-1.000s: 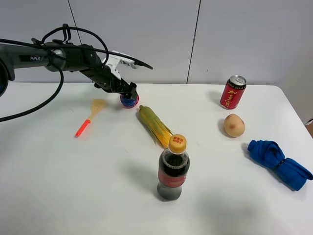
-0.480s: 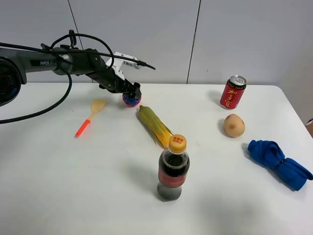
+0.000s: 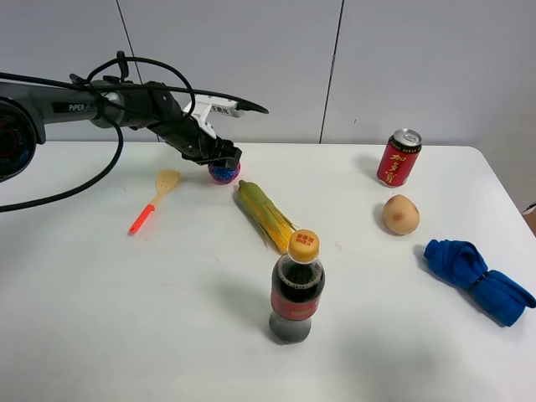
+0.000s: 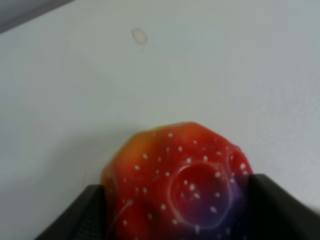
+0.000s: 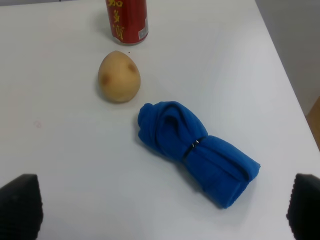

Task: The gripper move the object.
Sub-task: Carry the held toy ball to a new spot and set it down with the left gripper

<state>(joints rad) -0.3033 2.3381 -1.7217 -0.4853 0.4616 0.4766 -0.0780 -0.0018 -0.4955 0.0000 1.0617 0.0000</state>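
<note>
The ball (image 3: 223, 173), mottled red-pink and blue, sits at the back left of the white table (image 3: 126, 301). My left gripper (image 3: 223, 161), black with a white piece on the arm, reaches down over it from the left. In the left wrist view the ball (image 4: 180, 175) fills the gap between the two black fingers (image 4: 75, 215), which press its sides. I cannot tell whether it rests on the table or hangs just above it. My right gripper (image 5: 162, 207) is open and empty, with its fingertips (image 5: 20, 205) at the picture's lower corners; it does not show in the exterior view.
An ear of corn (image 3: 266, 216) lies just right of the ball, and an orange spatula (image 3: 153, 201) to its left. A cola bottle (image 3: 296, 287) stands front centre. A red can (image 3: 399, 157), a potato (image 3: 401, 214) and a blue cloth (image 3: 477, 279) are on the right.
The left arm has stretched a little farther right, with the gripper staying around the ball. The ball has shifted only slightly. Nothing else has moved.
</note>
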